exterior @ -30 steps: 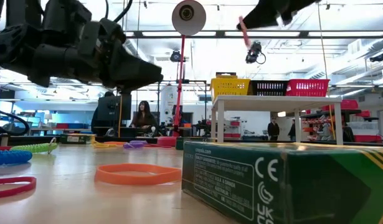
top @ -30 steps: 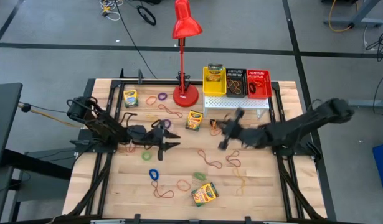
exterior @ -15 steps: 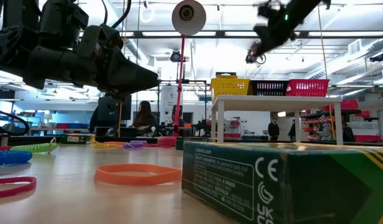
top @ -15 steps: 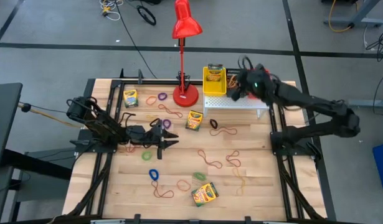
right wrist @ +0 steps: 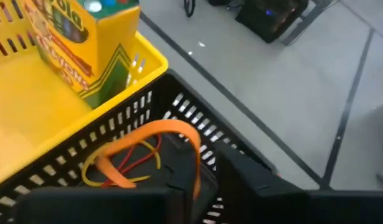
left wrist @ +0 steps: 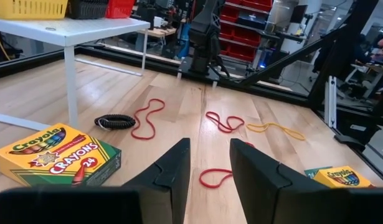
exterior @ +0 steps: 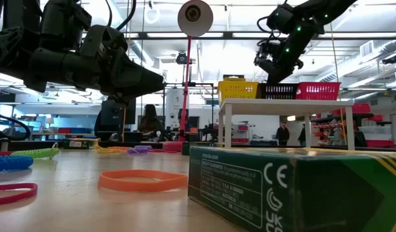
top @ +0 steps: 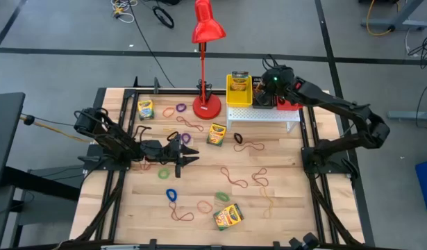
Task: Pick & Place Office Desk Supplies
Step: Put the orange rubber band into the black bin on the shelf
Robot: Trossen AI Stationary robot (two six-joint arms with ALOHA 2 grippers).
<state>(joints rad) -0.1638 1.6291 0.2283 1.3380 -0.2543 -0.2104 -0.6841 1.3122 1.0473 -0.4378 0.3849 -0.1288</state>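
Note:
Crayon boxes lie flat on the wooden table (top: 289, 173) at the far left (top: 145, 109), the middle (top: 216, 133) and the near edge (top: 228, 217). Another stands in the yellow basket (right wrist: 85, 37). Rubber bands lie scattered, among them a red one (left wrist: 216, 176). My right gripper (top: 269, 87) hangs slanting down over the black basket (right wrist: 141, 124), slightly open, an orange rubber band (right wrist: 172, 129) at its fingers. My left gripper (left wrist: 207, 180) stands level and open over the table's left middle, with nothing between its fingers. My right gripper comes slanting down from above over the black basket. One end of the orange band (right wrist: 195, 168) runs down between the fingers, against the inner side of one finger (right wrist: 179, 180). The rest arches over and droops into the basket. Whether it is still pinched I cannot tell.
Yellow, black and red (top: 289, 92) baskets stand in a row on the white perforated stand (top: 263, 114) at the far edge. The red desk lamp (top: 207, 104) stands left of it. The black basket holds yellow and red bands (right wrist: 138, 163).
My right gripper has swung from over the table's middle toward the far edge, ending above the black basket on the stand and tipping downward. It carried the band along, lifted clear of the table.

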